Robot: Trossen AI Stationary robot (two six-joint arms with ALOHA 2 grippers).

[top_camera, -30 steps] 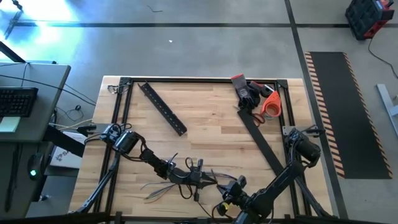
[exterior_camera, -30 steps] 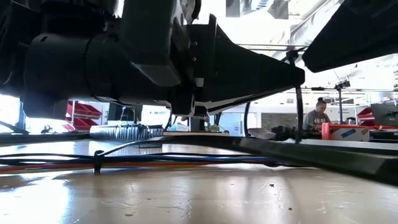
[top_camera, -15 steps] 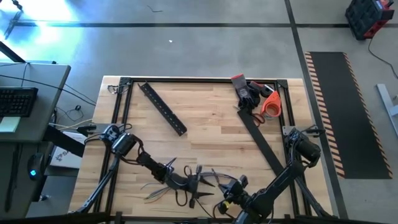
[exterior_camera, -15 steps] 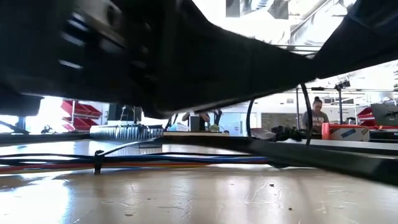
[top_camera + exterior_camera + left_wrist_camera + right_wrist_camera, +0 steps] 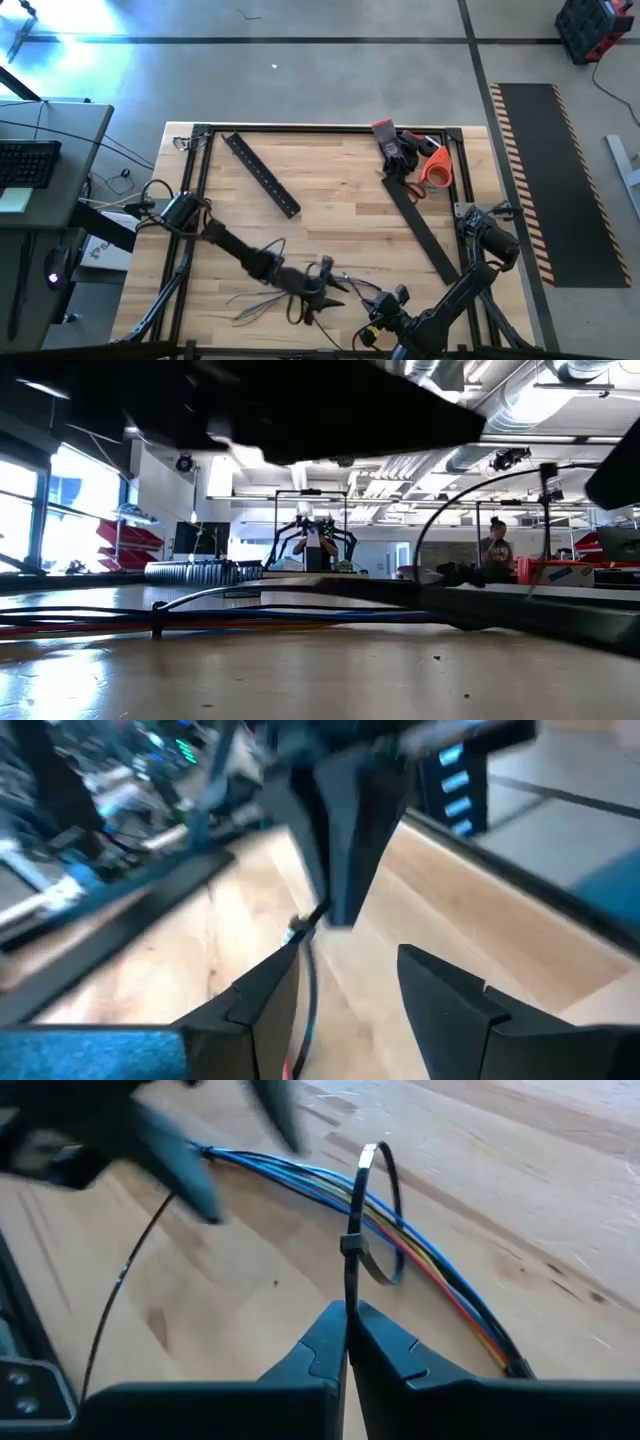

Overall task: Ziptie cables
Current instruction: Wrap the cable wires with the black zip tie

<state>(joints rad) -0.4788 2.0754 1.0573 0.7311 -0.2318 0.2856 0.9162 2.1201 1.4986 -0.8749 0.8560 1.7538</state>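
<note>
Left hand (image 5: 322, 292) newly apart above cables (image 5: 300, 1180); right hand (image 5: 347, 1342) clamped on ziptie (image 5: 353, 1250).

cables (image 5: 262, 303) on table (image 5: 330, 200) front | perforated bar (image 5: 262, 175) back-left | scissors (image 5: 425, 172) back-right

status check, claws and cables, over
Left claw open above table. Right claw shut on black zip tie, looped around thin blue and red cables. Nothing blocking.

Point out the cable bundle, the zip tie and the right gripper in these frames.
cables (image 5: 430, 1265): right wrist view, on the blue strands past the loop.
zip tie (image 5: 352, 1245): right wrist view, on its head at the loop.
right gripper (image 5: 348, 1342): right wrist view, between the shut fingertips pinching the tie's tail.
</note>
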